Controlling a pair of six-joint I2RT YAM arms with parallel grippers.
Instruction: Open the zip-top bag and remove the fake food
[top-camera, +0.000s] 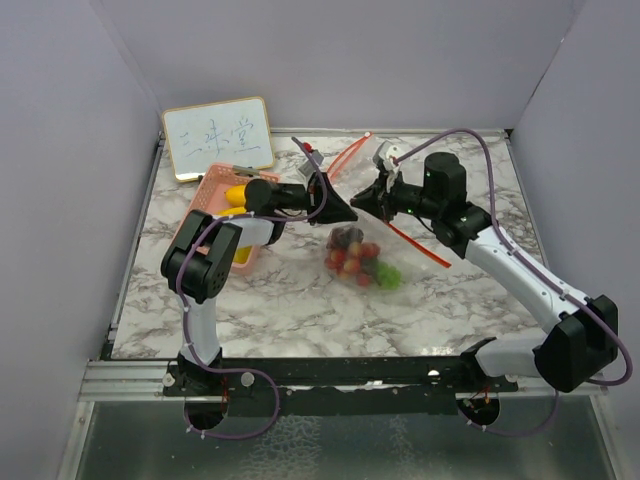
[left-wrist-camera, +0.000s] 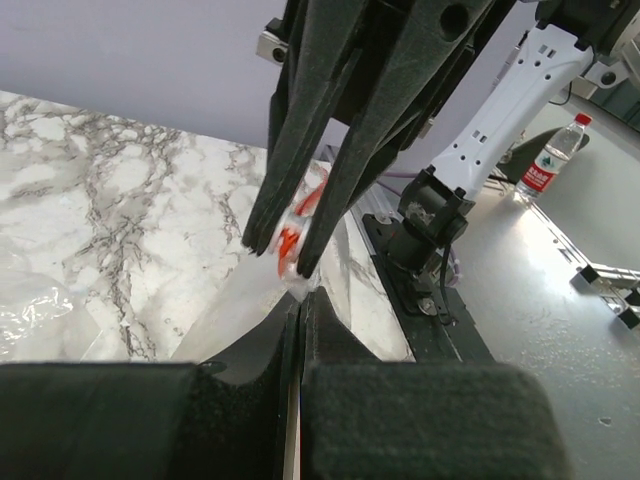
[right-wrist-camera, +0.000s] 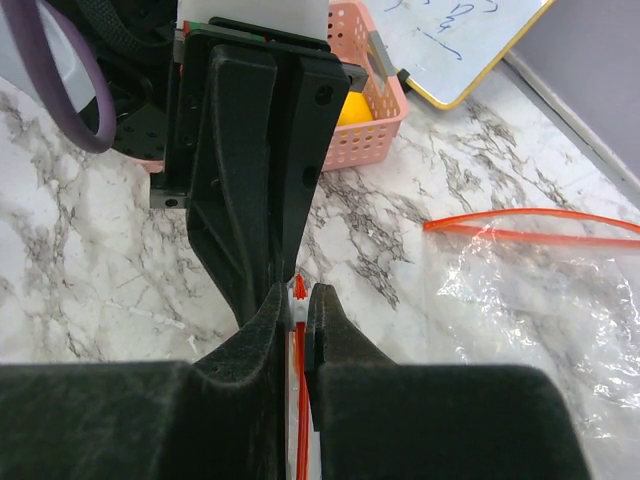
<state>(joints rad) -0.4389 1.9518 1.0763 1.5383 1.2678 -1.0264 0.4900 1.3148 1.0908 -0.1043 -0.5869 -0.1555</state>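
Observation:
The clear zip-top bag (top-camera: 372, 160) with an orange zip strip (top-camera: 418, 243) is held up between both grippers at mid-table. My left gripper (top-camera: 342, 208) is shut on the bag's clear top edge (left-wrist-camera: 292, 283). My right gripper (top-camera: 366, 201) is shut on the orange zip strip (right-wrist-camera: 299, 290), tip to tip with the left gripper (right-wrist-camera: 262, 275). A pile of fake food (top-camera: 352, 257), red berries, dark bits and a green piece (top-camera: 388, 276), lies just in front of the grippers. It is inside the bag. Yellow fruit (top-camera: 237, 195) sits in the pink basket (top-camera: 205, 205).
A whiteboard (top-camera: 218, 138) leans at the back left behind the basket. Grey walls close in three sides of the marble table (top-camera: 300, 310). Loose bag plastic (right-wrist-camera: 540, 300) spreads on the table behind the grippers. A water bottle (left-wrist-camera: 548, 160) stands off the table.

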